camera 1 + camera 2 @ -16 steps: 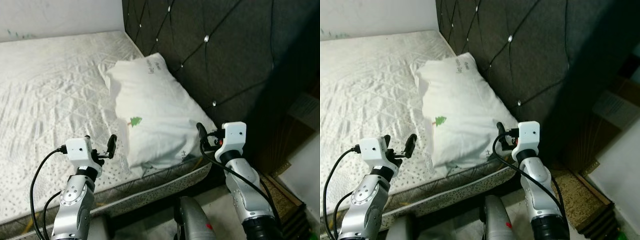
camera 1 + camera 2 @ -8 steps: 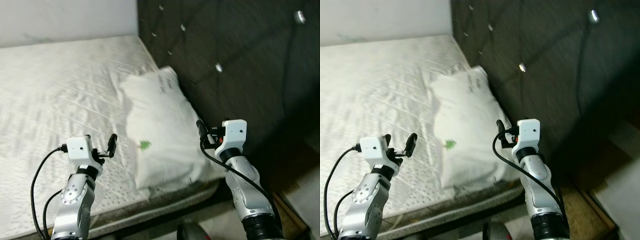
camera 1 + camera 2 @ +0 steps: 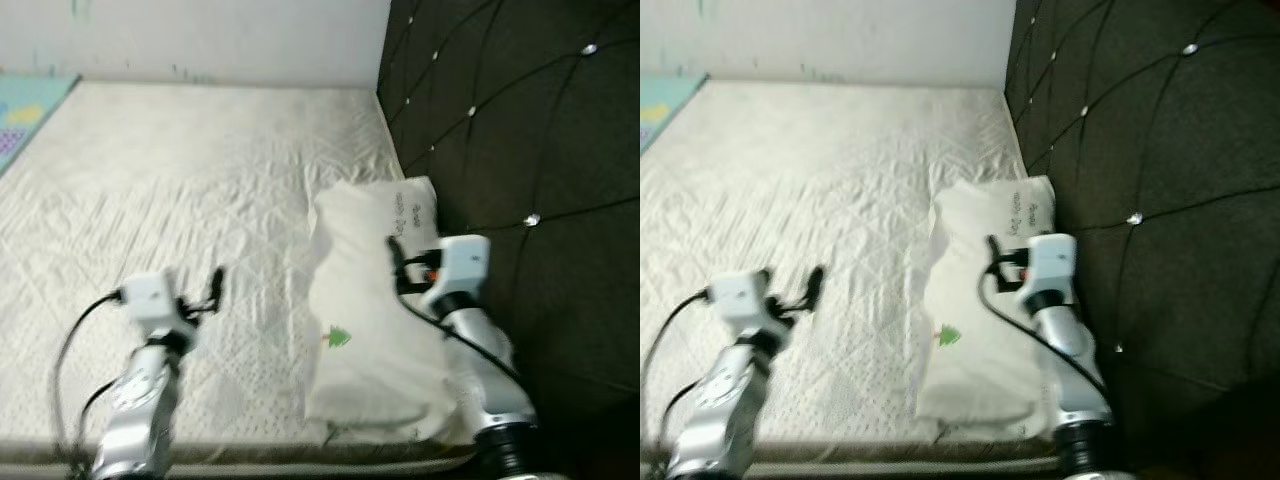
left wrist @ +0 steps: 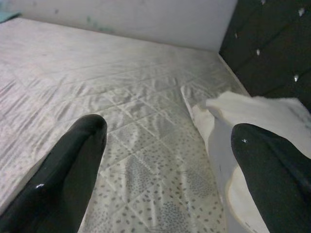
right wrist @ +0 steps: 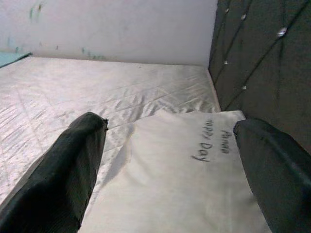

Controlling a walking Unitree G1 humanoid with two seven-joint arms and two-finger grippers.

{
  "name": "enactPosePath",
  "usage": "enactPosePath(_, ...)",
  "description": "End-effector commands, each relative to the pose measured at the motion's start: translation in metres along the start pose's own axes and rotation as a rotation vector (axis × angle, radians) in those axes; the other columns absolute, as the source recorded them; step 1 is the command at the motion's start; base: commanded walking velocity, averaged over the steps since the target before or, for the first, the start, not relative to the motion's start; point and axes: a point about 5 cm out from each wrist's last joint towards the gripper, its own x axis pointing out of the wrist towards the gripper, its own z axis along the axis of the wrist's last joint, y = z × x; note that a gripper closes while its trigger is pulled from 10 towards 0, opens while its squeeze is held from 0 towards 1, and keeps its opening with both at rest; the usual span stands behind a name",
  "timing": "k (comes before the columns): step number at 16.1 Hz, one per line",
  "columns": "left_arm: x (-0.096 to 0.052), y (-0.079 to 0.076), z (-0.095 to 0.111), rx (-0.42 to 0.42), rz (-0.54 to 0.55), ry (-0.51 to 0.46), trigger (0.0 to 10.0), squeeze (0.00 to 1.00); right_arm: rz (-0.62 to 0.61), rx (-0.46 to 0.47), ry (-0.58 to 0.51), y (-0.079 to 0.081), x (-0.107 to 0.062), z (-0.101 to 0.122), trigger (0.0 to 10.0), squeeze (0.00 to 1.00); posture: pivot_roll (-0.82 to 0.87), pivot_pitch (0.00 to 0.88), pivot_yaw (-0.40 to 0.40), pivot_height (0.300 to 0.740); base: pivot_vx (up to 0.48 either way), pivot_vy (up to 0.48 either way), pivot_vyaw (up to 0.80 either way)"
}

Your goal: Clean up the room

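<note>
Ahead of both grippers spreads the bed (image 3: 200, 170), its pale quilted mattress running away from the fingertips to a white wall (image 3: 840, 35); off to the right gripper's outer side rises the dark tufted headboard (image 3: 530, 150), studded with shiny buttons; a white pillow (image 3: 360, 320) lies on the mattress against that headboard, directly under and ahead of the right gripper (image 5: 170, 145), with a small green tree print on its cover and handwriting (image 5: 210, 141) near the end farthest from the fingers; the right gripper hangs over the pillow with its two black fingers spread wide and nothing between them; the left gripper (image 4: 165, 145) hangs over bare quilting, the pillow's edge just off its inner finger (image 4: 272, 170), likewise spread wide and empty.
</note>
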Motion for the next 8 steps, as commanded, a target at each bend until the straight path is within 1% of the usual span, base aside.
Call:
enactPosePath(1, 0.0011, -0.0108, -0.0047, -0.016, -0.025, 0.022, 10.0, 0.0, -0.04, -0.003, 0.015, -0.0125, -0.0056, -0.0034, 10.0, 0.0, -0.08, 0.038, -0.017, 0.74, 0.0, 0.0, 0.0)
enactPosePath(8, -0.0008, -0.0115, -0.0074, -0.035, -0.016, 0.037, 10.0, 0.0, -0.055, 0.003, 0.029, -0.0144, -0.0065, -0.0052, 10.0, 0.0, -0.08, 0.051, -0.025, 0.74, 0.0, 0.0, 0.0)
